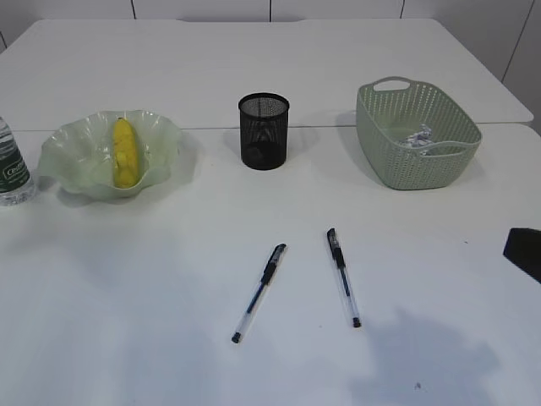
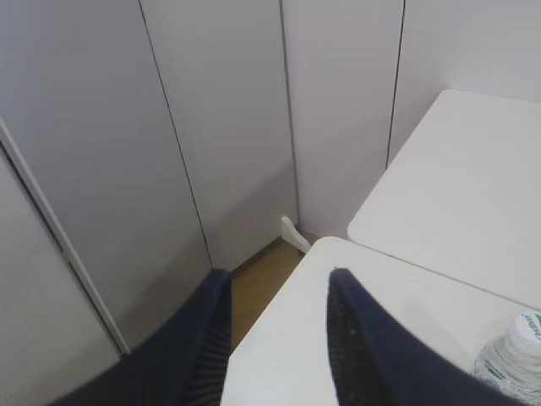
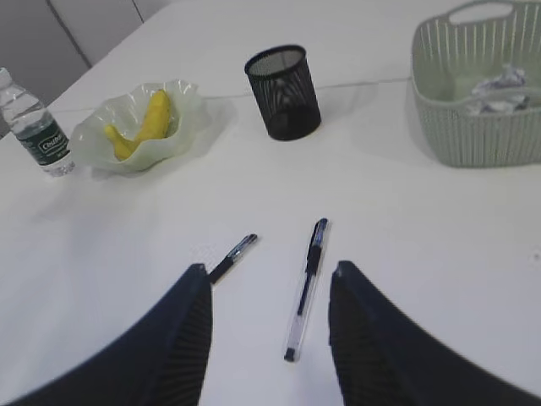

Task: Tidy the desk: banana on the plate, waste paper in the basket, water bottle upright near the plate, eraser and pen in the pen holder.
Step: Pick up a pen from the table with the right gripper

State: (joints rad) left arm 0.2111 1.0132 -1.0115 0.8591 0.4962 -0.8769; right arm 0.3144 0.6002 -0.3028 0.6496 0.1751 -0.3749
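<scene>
The banana [image 1: 124,152] lies in the plate [image 1: 63,139], and the water bottle [image 1: 10,169] stands upright just left of it. Crumpled waste paper [image 1: 418,135] rests inside the basket [image 1: 397,165]. Two pens [image 1: 259,292] [image 1: 342,275] lie on the desk in front of the pen holder [image 1: 264,131]. My right gripper [image 3: 270,267] hangs open above the desk, with one pen [image 3: 307,288] lying between its fingers, untouched. The other pen [image 3: 232,258] runs behind its left finger. My left gripper [image 2: 279,275] is open and empty over the desk's corner, near the bottle [image 2: 511,359]. The eraser is not in view.
A dark part of my right arm [image 1: 524,252] shows at the right edge of the exterior view. A second white table [image 1: 254,59] adjoins behind the desk. Past the left corner are grey wall panels [image 2: 211,127] and floor.
</scene>
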